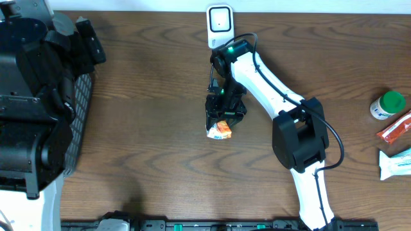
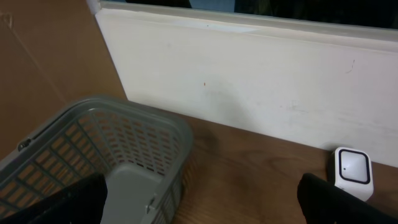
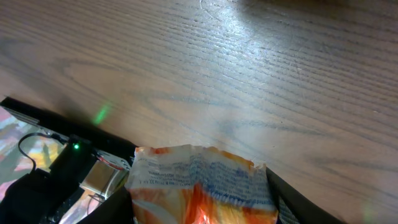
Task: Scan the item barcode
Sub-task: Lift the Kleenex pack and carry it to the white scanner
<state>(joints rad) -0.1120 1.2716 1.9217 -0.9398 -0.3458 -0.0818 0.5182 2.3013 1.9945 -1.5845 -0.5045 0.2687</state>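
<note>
- The right gripper (image 1: 224, 117) has its jaws closed on an orange-and-white snack packet (image 1: 219, 131) near the centre of the table (image 1: 141, 128).
- A white barcode scanner (image 1: 219, 22) stands at twelve o'clock from the packet, well apart.
- The left gripper (image 2: 199, 208) has its jaws wide open and empty, by the grey basket (image 2: 143, 118) at nine o'clock.
- The step in hand is likely presenting the packet. Next, its barcode must face the scanner.

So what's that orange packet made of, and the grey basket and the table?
The orange packet looks like thin printed film, plastic or foil-lined, crinkled along its top edge. The grey basket seems moulded plastic, matte, with slotted lattice walls. The table is wood or wood-look laminate: grain lines show, with slight sheen.
</note>
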